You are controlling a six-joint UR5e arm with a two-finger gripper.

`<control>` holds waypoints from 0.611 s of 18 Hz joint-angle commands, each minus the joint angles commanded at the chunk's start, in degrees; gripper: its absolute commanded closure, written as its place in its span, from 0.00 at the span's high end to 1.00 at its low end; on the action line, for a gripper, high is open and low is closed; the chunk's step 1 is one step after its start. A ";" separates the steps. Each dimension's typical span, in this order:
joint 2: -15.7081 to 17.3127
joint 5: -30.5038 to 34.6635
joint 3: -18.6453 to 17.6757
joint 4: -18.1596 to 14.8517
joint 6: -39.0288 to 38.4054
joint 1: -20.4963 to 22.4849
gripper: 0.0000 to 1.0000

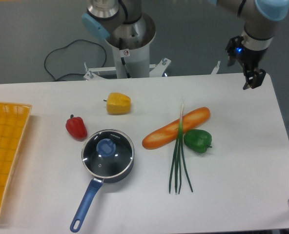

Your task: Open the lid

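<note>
The lid is a clear glass disc with a metal rim and a blue centre knob. It lies flat on the dark saucepan, whose long blue handle points toward the table's front. My gripper hangs far off at the back right corner of the table, above the surface. Its dark fingers point down and nothing shows between them. From this angle the gap between the fingers is unclear.
A red pepper sits just left of the pan and a yellow pepper behind it. To the right lie a bread loaf, a green pepper and spring onions. A yellow basket stands at the left edge.
</note>
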 joint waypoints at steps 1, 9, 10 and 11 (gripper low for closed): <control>0.00 0.17 -0.09 0.00 0.00 0.00 1.00; -1.05 -0.27 0.53 -0.09 -6.75 -2.19 1.00; -1.40 0.00 0.44 -0.09 -8.68 -2.46 1.00; -1.32 -0.17 0.09 -0.09 -10.09 -2.63 1.00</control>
